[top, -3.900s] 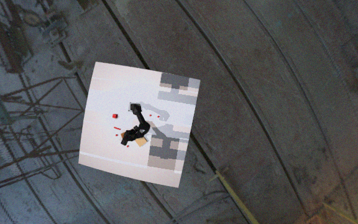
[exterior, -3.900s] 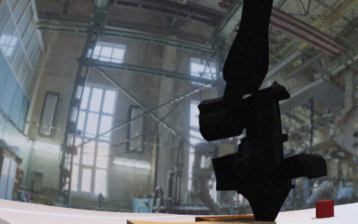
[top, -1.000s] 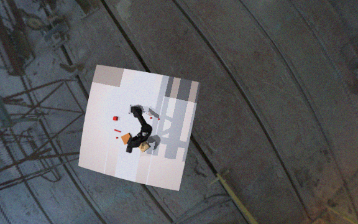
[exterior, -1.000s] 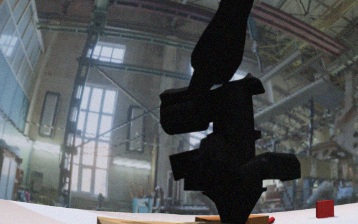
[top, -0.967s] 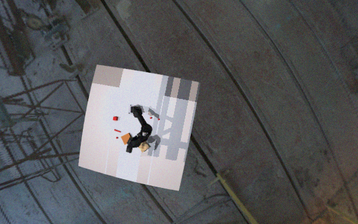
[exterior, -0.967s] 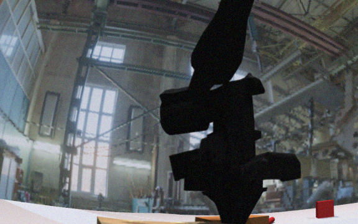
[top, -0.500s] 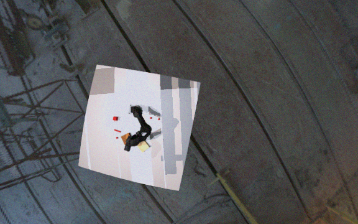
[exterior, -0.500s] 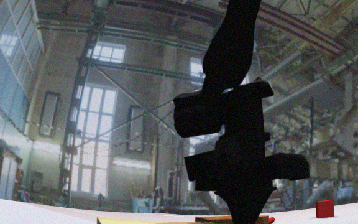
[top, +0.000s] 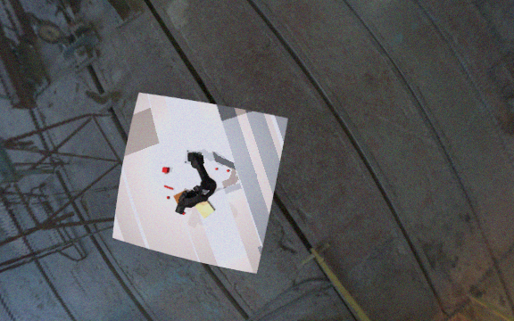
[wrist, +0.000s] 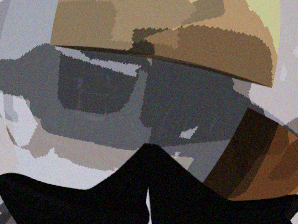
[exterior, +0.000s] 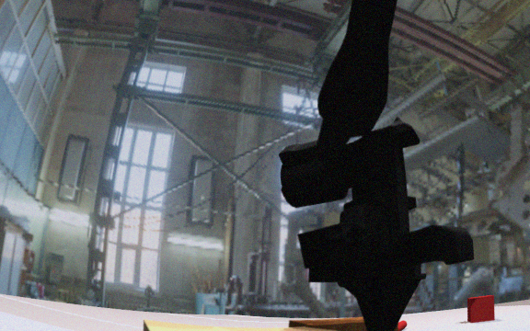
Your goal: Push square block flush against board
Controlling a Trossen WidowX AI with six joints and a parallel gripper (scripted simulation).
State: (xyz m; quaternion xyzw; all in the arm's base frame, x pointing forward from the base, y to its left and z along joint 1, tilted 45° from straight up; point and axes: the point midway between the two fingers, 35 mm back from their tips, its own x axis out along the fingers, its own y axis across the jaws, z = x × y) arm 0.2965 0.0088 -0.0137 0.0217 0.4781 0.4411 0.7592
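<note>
If the clenched end effector (top: 179, 209) (exterior: 380, 325) (wrist: 149, 149) pushes off-center, you'll likely spin the tan pc. (top: 204, 209) (exterior: 201, 326) (wrist: 150, 25) near the orange pc. (top: 178, 196) (exterior: 329, 323) (wrist: 262, 172), losing edge alignment; can't tell which is block vs. board.

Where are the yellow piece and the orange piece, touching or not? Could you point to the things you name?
Apart. The wrist view shows a strip of shadowed table between the yellow piece (top: 205, 209) (exterior: 210, 326) (wrist: 165, 30) and the orange piece (top: 178, 196) (exterior: 334, 323) (wrist: 272, 172).

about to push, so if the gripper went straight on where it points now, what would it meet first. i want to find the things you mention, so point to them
Probably the pale table top (exterior: 435, 322), though the gripper's (exterior: 377, 330) tips are cut off there.
</note>
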